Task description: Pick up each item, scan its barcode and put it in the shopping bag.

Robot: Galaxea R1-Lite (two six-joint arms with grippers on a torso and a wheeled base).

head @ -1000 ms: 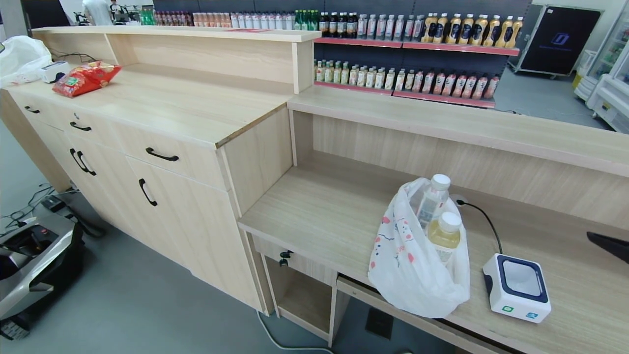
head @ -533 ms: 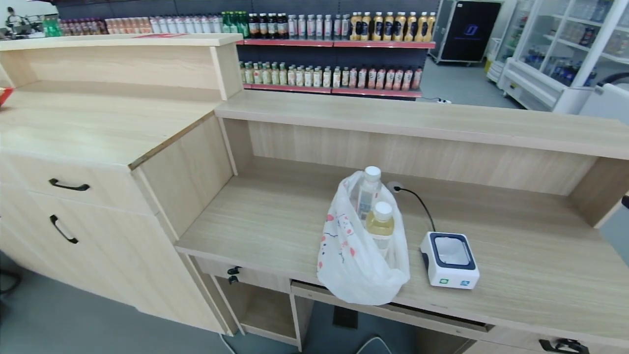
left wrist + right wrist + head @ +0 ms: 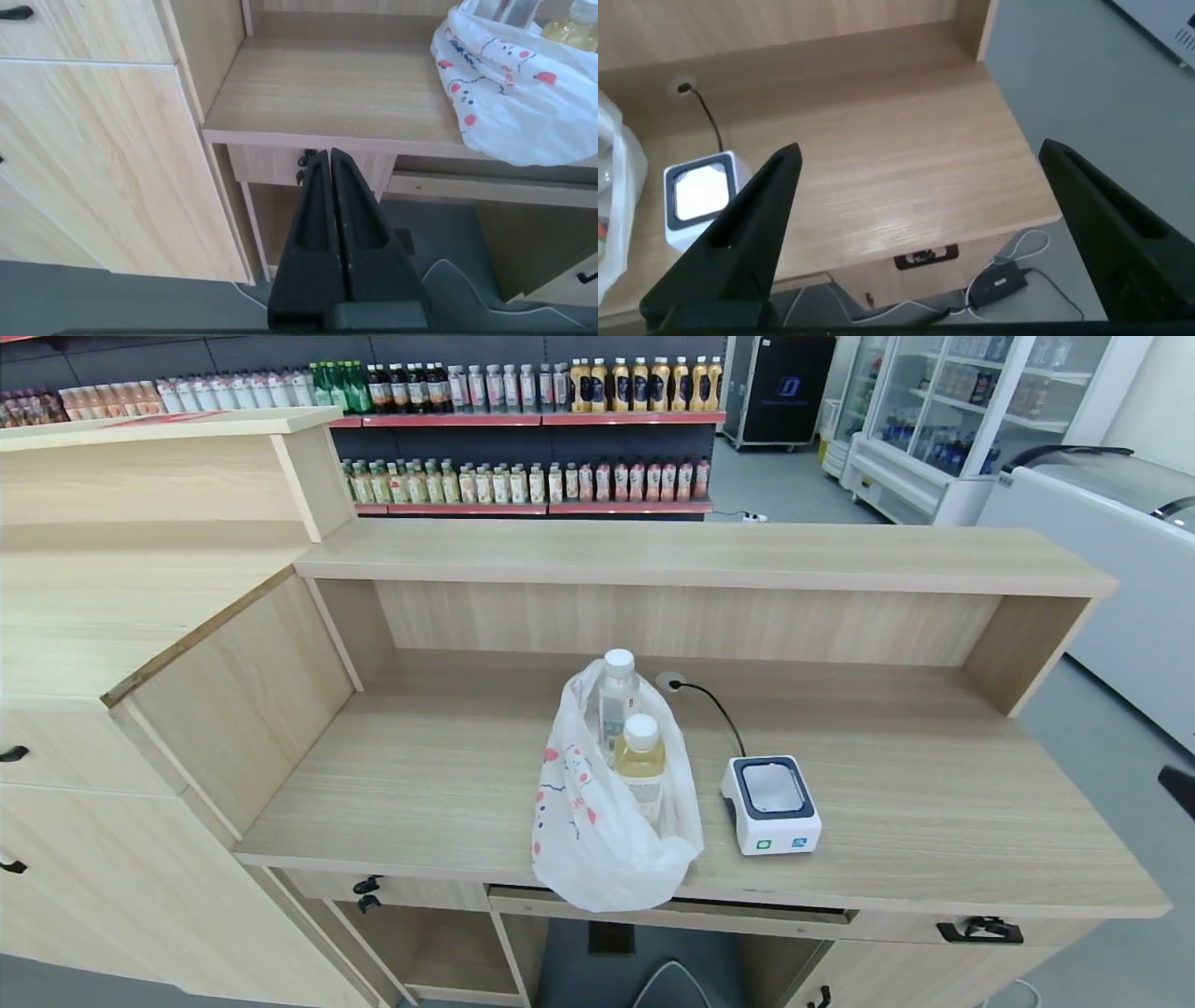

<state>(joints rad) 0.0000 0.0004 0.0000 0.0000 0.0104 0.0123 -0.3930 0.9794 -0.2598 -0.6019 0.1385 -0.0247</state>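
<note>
Left pincer (image 3: 329,159): closed tight, empty, low before the counter (image 3: 448,775) edge.
Right pincer (image 3: 920,154): spread wide, empty.
Change: the camera has swung right; nothing on the counter has moved.
Bag (image 3: 579,821): between the pincers, two bottles (image 3: 640,761) inside.
Scanner (image 3: 770,803): between bag and right pincer.
Meaning: these bottles look finished.

Located shopping bag (image 3: 579,831) mid-counter (image 3: 934,784), bottles (image 3: 640,765) upright inside; scanner (image 3: 770,803) just right of it, cable (image 3: 719,709) behind.

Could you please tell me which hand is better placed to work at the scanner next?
Likely the right. The right hand is open and faces the counter near the scanner. The left hand is shut, low before the counter's front, with the shopping bag between it and the scanner.
</note>
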